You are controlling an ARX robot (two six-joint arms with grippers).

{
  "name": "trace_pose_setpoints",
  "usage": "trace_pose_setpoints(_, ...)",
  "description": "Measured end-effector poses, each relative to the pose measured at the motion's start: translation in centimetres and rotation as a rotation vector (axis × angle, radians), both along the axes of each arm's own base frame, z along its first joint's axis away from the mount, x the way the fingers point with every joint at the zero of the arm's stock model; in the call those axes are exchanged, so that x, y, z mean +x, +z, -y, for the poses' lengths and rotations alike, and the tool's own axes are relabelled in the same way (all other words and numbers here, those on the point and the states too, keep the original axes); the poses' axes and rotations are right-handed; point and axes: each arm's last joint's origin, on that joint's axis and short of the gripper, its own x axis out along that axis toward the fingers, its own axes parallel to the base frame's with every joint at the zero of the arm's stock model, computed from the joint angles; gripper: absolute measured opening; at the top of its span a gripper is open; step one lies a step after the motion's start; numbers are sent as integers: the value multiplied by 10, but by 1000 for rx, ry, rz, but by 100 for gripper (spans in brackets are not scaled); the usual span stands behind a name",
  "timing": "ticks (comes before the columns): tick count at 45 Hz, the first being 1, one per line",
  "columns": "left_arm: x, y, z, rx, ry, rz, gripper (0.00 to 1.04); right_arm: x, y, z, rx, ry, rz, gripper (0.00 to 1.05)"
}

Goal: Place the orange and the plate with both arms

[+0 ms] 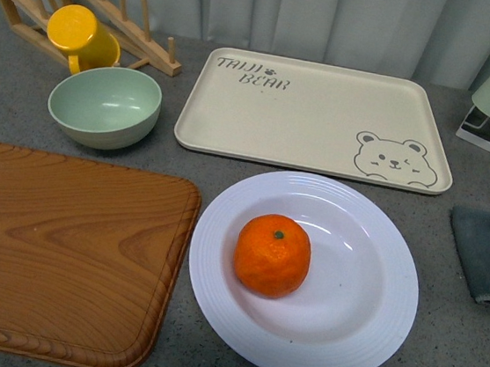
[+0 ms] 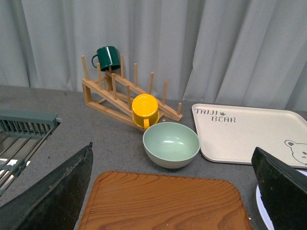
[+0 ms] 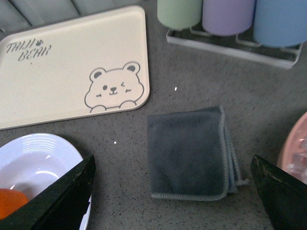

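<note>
Since orange [image 1: 272, 254] sits in plate [image 1: 369, 339] at lower centre, my left gripper [image 2: 171, 149] and right gripper [image 3: 172, 159] both spread, empty; the plate is still to be placed; next, I move my right gripper to the plate and close it.

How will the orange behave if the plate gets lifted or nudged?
Probably rolls: the orange is round and sits loose in the plate. The glossy well looks slick, so little grips it. The raised rim should catch it.

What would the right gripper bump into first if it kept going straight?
Most likely the cloth. It lies on the table straight between the open jaws, with nothing showing in front of it. Depth is hard to judge, though.
</note>
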Motion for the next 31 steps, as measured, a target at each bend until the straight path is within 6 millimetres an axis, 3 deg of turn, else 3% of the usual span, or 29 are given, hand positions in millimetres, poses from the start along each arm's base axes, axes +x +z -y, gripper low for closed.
trace_pose_setpoints(12, 0, 0, 0, 0, 0, 0, 98, 52, -44, 3, 312, 158, -316, 95)
trace_pose_setpoints(22, 0, 0, 0, 0, 0, 0, 98, 85, -71, -16, 455, 275, -460, 95)
trace_pose_setpoints(31, 0, 0, 0, 0, 0, 0, 98, 98, -93, -42, 536, 363, -553, 95)
